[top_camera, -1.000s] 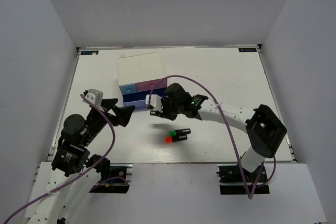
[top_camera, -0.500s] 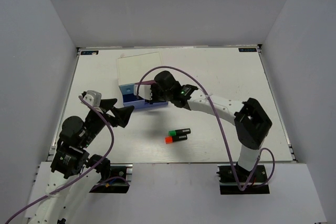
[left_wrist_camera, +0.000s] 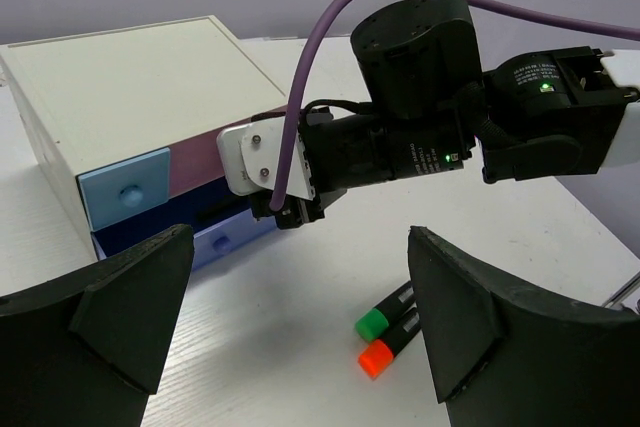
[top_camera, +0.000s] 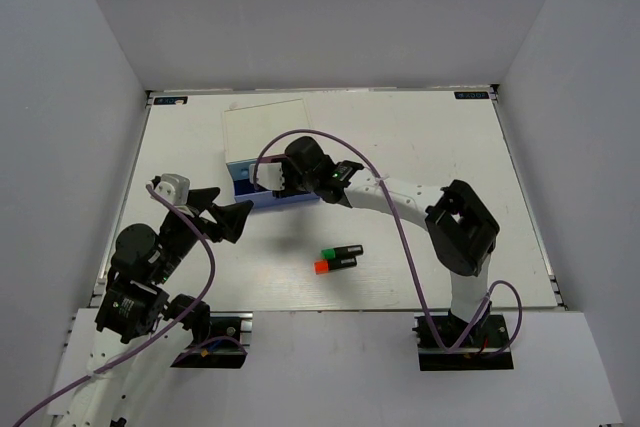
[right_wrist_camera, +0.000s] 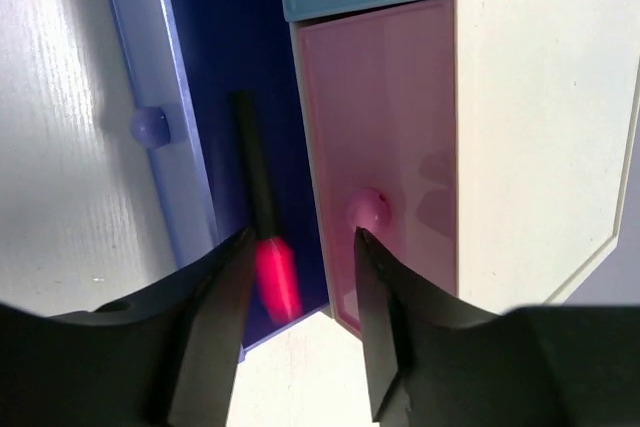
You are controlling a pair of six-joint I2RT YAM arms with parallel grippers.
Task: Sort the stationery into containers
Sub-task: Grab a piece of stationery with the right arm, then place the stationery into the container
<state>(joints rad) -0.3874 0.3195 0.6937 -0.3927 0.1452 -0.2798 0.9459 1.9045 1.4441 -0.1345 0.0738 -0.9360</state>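
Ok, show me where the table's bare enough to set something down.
Widest bare patch: the table between the drawer unit and its right edge. Also the strip left of the unit. Crowded in front of it: open periwinkle drawer, right gripper, left gripper, green marker, orange marker.

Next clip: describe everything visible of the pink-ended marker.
The pink-ended marker is a short, slim stick with a matt black barrel and a pink end, plastic by its look. It sits lengthwise over the dark inside of the open periwinkle drawer, beside the shut pink drawer. Its pink end is blurred and lies between the right gripper's fingers, which stand wider than it; contact with them or the drawer floor cannot be told.
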